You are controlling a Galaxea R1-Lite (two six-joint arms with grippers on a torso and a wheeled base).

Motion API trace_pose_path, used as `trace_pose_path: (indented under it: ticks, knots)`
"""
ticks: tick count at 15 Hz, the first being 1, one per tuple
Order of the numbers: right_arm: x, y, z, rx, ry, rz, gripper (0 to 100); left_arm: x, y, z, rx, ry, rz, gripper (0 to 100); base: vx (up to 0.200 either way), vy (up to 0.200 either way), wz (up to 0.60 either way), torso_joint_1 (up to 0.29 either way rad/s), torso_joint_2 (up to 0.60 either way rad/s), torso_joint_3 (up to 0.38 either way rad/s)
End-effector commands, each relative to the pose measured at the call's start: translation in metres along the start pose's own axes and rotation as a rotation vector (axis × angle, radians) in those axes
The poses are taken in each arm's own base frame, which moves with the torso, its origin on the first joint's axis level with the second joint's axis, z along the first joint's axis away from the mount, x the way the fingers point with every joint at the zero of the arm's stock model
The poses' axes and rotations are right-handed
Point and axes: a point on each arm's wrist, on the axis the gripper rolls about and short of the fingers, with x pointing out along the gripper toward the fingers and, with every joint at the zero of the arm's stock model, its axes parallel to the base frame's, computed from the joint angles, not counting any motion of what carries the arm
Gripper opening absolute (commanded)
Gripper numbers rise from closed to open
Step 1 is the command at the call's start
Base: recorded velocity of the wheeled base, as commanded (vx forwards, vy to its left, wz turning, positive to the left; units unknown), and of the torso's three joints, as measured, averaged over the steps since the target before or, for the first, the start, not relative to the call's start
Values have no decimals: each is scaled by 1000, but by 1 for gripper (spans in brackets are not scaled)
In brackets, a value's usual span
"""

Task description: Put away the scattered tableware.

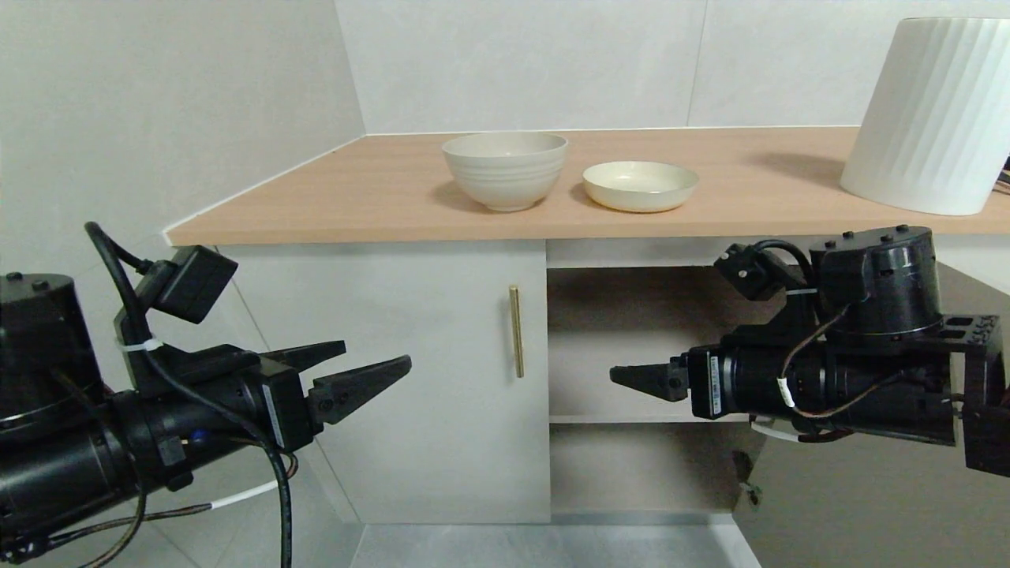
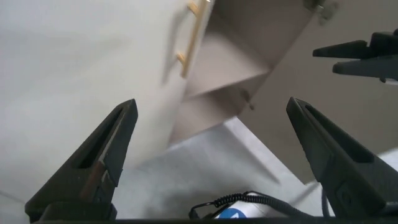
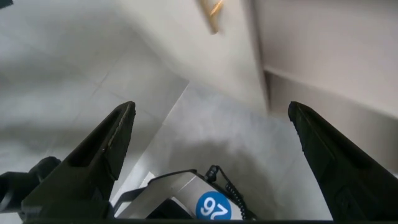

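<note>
One bowl (image 1: 505, 170) beside one shallow dish (image 1: 640, 185) on wooden countertop (image 1: 355, 197).

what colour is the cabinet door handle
Brass gold: the handle is a slim vertical bar on the closed white cabinet door. Clearest in the head view.
</note>
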Motion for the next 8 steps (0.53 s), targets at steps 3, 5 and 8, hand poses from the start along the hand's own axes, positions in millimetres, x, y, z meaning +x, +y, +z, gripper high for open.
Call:
trace_pose_path:
  ticks: [3,5,8]
  knots:
    - [-8,0,-8,-8,19,34,100,-3,-1,1,0,-9,-1,100,0,0,0,0,0,0]
    - [-11,10,-11,-31,33,74,100,-8,-4,3,5,-18,-11,100,0,0,0,0,0,0]
    - [-17,18,-12,-79,22,93,100,-17,-10,10,7,-18,-18,100,0,0,0,0,0,0]
